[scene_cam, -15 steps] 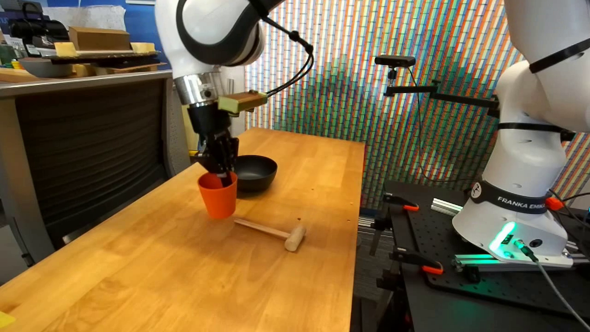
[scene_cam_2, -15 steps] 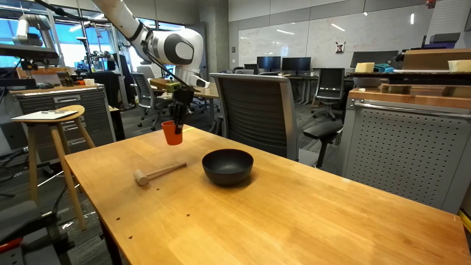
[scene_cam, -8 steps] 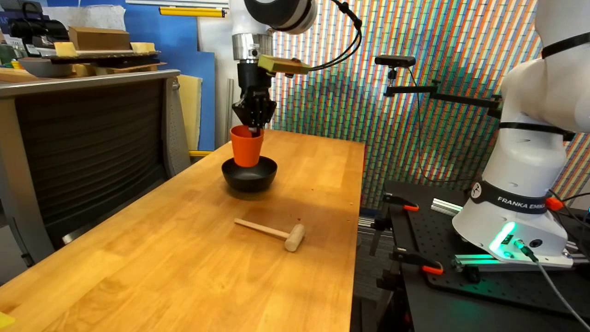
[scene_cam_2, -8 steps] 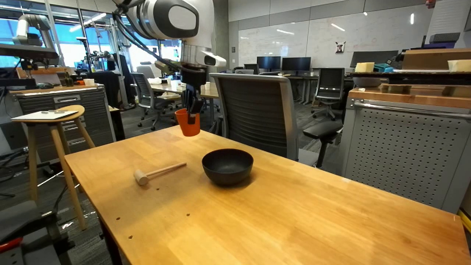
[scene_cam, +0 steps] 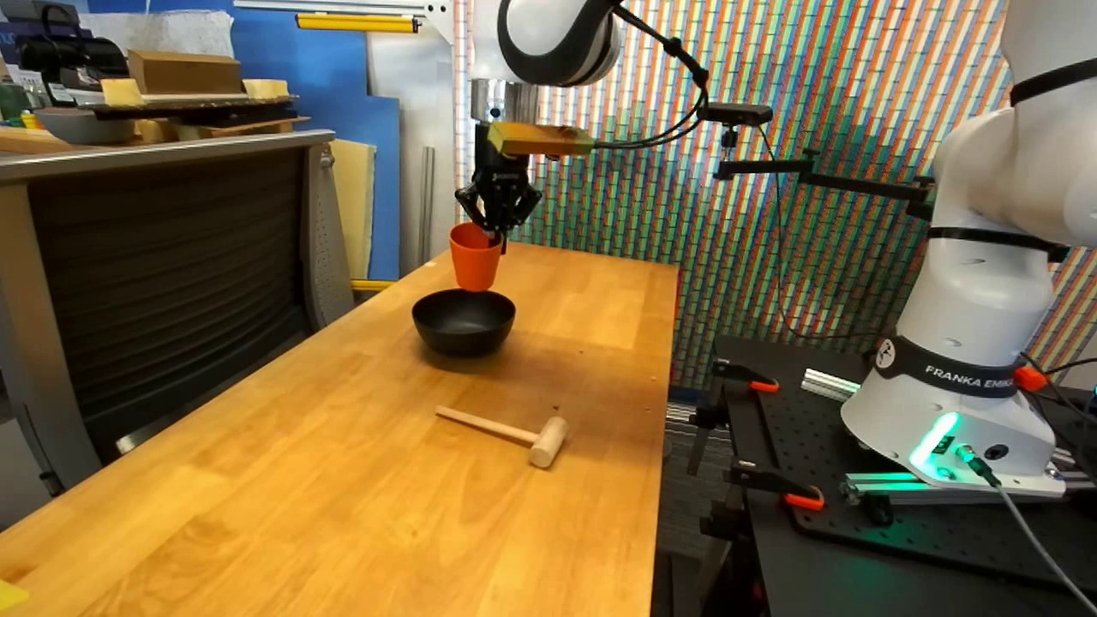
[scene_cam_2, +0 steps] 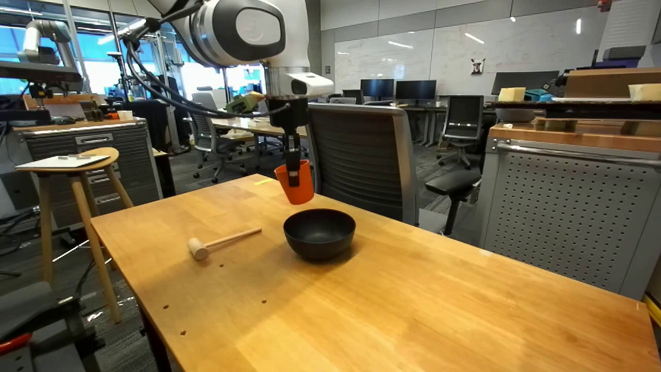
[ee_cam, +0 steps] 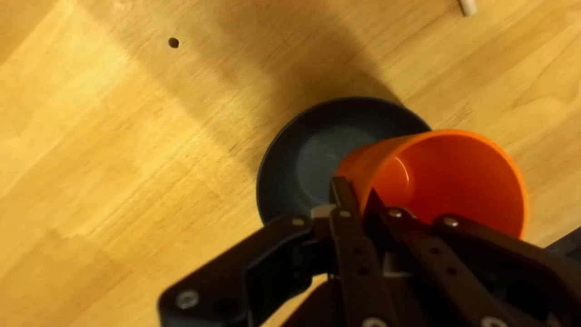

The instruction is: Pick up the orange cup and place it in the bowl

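Note:
The orange cup (scene_cam: pixel 473 259) is held in the air, slightly tilted; in an exterior view it hangs just above and behind the bowl's rim (scene_cam_2: pixel 304 187). My gripper (scene_cam: pixel 497 241) is shut on the cup's wall, one finger inside and one outside, as the wrist view shows at the fingertips (ee_cam: pixel 358 193). The black bowl (scene_cam: pixel 464 330) sits upright on the table and holds nothing visible; it also shows in an exterior view (scene_cam_2: pixel 319 243). In the wrist view the cup (ee_cam: pixel 472 177) covers the right part of the bowl (ee_cam: pixel 290 159).
A small wooden mallet (scene_cam: pixel 514 431) lies on the wooden table (scene_cam_2: pixel 413 299), apart from the bowl; its handle tip (ee_cam: pixel 467 7) shows in the wrist view. A dark chair (scene_cam_2: pixel 361 160) stands by the table edge.
The cup was low over the table near the mallet's handle a second ago. My gripper has lifted it and carried it to the bowl. The bowl and mallet have not moved.

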Robot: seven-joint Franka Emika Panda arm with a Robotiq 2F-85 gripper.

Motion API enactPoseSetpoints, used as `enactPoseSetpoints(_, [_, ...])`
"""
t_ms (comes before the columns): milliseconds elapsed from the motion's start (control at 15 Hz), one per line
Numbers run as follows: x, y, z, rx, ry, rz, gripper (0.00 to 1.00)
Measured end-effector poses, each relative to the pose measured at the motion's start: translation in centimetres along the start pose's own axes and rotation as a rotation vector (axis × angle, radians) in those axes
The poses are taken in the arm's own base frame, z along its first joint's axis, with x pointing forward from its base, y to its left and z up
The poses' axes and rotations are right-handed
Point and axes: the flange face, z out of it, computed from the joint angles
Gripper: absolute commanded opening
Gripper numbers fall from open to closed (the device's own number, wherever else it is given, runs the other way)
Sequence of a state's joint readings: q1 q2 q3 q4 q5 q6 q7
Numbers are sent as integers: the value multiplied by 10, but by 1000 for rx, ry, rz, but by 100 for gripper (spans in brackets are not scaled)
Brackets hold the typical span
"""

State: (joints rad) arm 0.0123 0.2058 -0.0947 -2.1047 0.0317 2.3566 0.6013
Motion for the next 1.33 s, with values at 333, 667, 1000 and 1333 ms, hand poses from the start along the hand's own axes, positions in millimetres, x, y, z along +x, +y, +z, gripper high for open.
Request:
enactPoseSetpoints(333, [13, 11, 57, -86, -26, 103, 7])
enactPoseSetpoints(667, [20, -2, 110, -78, -108, 108, 33])
enactPoseSetpoints(1000, [31, -18, 140, 20, -235, -10, 66])
enactPoseSetpoints(1333, [28, -33, 131, 46, -287, -109, 99])
